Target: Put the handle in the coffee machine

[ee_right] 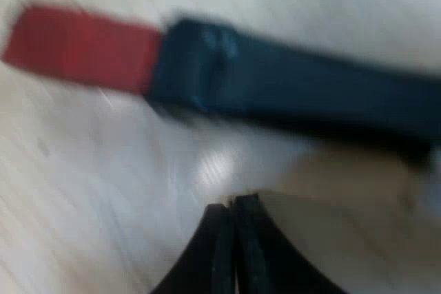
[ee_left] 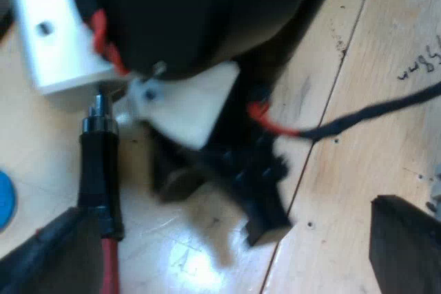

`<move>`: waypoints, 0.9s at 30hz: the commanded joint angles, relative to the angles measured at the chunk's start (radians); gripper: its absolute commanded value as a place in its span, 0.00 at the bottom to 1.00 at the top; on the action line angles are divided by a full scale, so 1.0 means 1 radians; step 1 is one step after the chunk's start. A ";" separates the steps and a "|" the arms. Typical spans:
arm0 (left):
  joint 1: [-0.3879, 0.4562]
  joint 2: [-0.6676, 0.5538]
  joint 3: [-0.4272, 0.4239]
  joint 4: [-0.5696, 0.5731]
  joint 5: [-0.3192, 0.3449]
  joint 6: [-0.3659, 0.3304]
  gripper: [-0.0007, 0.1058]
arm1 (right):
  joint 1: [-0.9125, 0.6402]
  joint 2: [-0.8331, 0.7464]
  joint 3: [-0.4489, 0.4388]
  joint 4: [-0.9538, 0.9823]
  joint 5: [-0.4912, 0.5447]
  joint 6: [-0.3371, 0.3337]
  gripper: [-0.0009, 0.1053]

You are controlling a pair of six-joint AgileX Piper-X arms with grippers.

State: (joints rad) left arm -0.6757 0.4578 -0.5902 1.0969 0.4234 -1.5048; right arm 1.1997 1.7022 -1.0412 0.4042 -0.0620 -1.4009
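Left wrist view shows you the left gripper (ee_left: 227,211) low over the wooden table (ee_left: 372,101), jaws spread wide, with the handle (ee_left: 96,163) lying just beside one finger. Right wrist view shows you the right gripper (ee_right: 232,239) angled down at the table, jaws pressed together on nothing, near the handle's dark stretch.

We look down on the counter (ee_left: 386,170) from the left wrist, fairly near. From the right wrist we look down much closer, and both views share the red-ended handle (ee_left: 98,166).
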 commanded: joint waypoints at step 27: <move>-0.004 0.001 -0.001 -0.003 -0.054 0.047 0.76 | -0.008 -0.370 -0.161 0.498 0.365 -0.198 0.73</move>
State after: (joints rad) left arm -0.6757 0.4578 -0.5902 1.0969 0.3789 -1.4604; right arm 1.1997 1.3386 -1.1888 0.8862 0.2899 -1.5846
